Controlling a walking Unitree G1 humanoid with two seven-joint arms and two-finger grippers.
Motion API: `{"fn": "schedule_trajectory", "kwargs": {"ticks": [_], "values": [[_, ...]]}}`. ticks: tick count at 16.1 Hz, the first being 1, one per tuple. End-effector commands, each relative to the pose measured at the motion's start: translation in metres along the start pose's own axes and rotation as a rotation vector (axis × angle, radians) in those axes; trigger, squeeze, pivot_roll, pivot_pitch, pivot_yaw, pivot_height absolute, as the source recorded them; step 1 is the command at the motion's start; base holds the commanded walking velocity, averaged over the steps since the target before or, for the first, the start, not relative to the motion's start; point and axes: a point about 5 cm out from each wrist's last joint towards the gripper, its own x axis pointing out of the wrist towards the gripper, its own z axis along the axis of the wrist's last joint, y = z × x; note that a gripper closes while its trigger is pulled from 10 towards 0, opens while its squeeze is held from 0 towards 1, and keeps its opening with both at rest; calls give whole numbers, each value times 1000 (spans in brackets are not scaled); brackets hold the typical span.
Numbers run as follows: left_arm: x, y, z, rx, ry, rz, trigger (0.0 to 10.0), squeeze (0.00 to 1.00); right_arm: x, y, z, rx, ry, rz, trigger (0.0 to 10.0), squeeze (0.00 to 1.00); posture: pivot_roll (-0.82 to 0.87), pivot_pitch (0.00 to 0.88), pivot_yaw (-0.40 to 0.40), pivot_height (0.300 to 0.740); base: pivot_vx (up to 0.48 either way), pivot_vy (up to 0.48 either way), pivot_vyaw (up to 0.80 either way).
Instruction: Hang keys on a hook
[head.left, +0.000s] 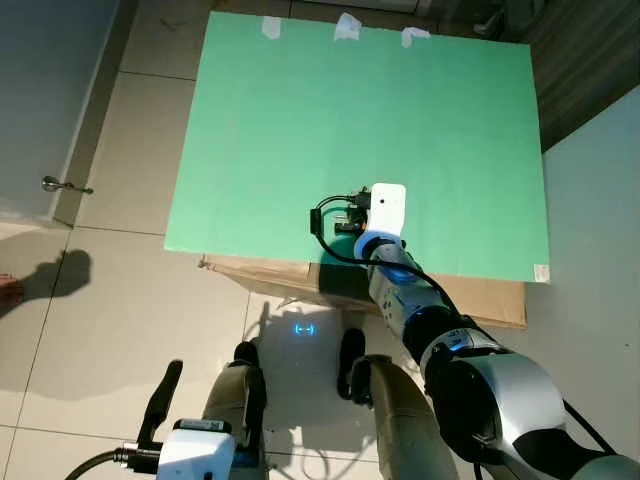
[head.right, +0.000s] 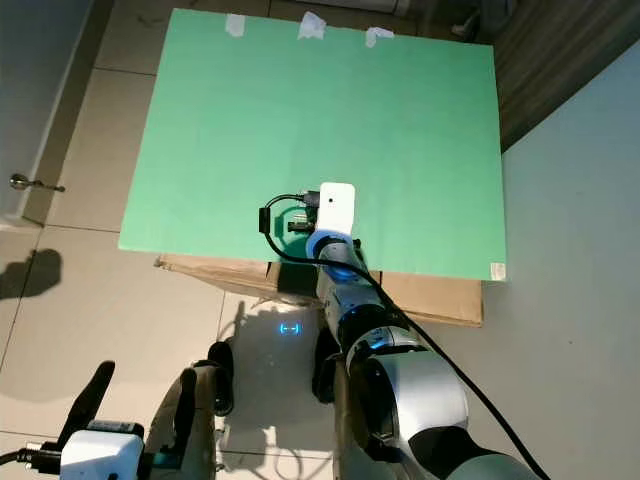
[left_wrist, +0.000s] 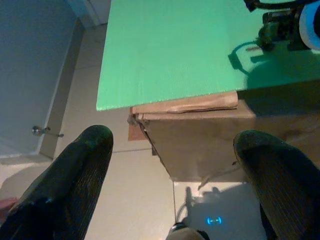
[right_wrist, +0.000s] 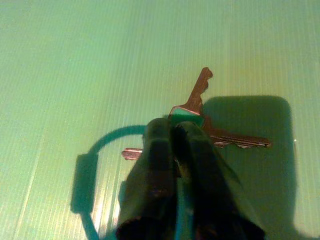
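Observation:
A bunch of brown metal keys (right_wrist: 200, 95) lies fanned out on the green board (head.left: 330, 120), near its front edge. My right gripper (right_wrist: 172, 127) is down on the bunch, its two black fingers pressed together and shut on the key heads. From the head, the white wrist camera box (head.left: 387, 208) of my right arm sits just right of that spot. My left gripper (left_wrist: 172, 165) hangs low by my left leg, open, with nothing between its fingers (head.left: 160, 400). A small metal peg (head.left: 65, 185) sticks out at the foot of the grey panel on the left.
The green board rests on a cardboard box (head.left: 480, 295), with bits of white tape (head.left: 346, 26) along its far edge. Tiled floor (head.left: 130, 300) surrounds the box. A person's shadow (head.left: 55, 272) falls on the floor at the left. A pale wall (head.left: 600, 200) rises on the right.

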Motion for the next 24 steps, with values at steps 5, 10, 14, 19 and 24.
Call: {"fn": "schedule_trajectory", "kwargs": {"ticks": [5, 10, 14, 19, 24], "values": [[20, -1, -10, 21, 10, -14, 10000, 0, 7, 34, 45, 101, -149, 185, 0, 0, 207, 443, -56, 740, 0, 0, 0], [66, -7, -26, -11, 58, -64, 10000, 0, 12, 18, 97, 100, -275, 223, 0, 0, 152, 320, -57, 740, 0, 0, 0], [124, 6, -32, -4, 50, -62, 10000, 0, 11, -6, 130, -38, -363, 221, 0, 0, 75, 180, -40, 740, 0, 0, 0], [147, -1, -29, -3, 32, -94, 10000, 0, 11, 1, 94, -36, -271, 233, 10000, 1000, 53, 120, -26, 740, 0, 0, 0], [186, 32, -15, 2, -25, -23, 10000, 0, 3, -17, 58, -108, -235, 199, 10000, 0, 10, 40, 5, 740, 0, 0, 0]]}}
